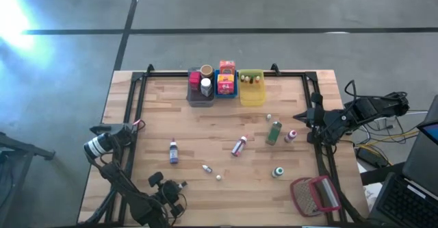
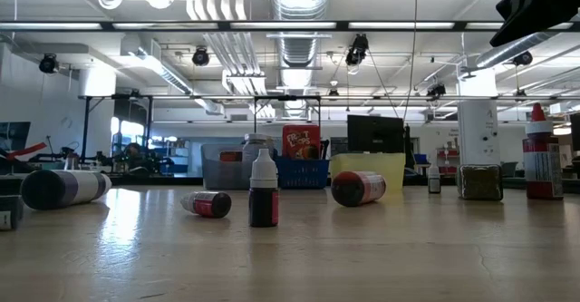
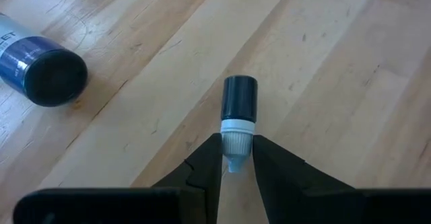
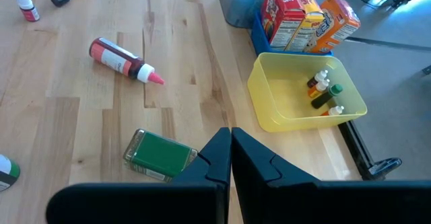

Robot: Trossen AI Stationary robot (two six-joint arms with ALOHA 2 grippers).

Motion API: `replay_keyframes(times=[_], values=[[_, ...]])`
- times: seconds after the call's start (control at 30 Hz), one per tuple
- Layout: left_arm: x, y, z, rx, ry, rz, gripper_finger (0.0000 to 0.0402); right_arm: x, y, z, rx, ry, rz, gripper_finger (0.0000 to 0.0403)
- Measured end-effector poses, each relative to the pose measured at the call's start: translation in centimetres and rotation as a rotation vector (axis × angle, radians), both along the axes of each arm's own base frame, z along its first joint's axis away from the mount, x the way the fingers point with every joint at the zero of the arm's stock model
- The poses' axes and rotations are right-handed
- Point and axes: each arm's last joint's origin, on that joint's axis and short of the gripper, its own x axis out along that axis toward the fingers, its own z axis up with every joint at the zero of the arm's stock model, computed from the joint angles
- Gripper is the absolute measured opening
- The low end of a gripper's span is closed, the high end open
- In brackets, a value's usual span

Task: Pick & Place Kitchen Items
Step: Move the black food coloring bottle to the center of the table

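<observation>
The left pincer point(image 3: 236, 158) pinches a small white-capped dropper bottle point(image 3: 238, 120) (nozzle end), ready for binning; the right pincer point(image 4: 231, 158) waits, closed and empty.

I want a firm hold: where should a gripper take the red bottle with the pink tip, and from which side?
Probably the red bottle at mid-body, from straight above, fingers across its width. It lies on its side on the table with free wood around, and its pink tip tapers, so fingers may slip there.

left gripper point(image 3: 236, 158) clamped, right gripper point(image 4: 230, 150) closed
</observation>
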Motion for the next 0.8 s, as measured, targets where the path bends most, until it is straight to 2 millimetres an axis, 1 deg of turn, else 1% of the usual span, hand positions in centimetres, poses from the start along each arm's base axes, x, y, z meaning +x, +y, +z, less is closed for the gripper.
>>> replay_keyframes(times=[0.33,0.8], values=[[-0.4,0.6,-1.2,0.000,-0.021,-0.003,0.0090,0.0,0.0,0.0,0.000,0.000,0.000,0.0008],[-0.3,0.6,-1.2,-0.001,-0.022,0.000,0.0090,0.0,0.0,0.0,0.000,0.000,0.000,0.0008]])
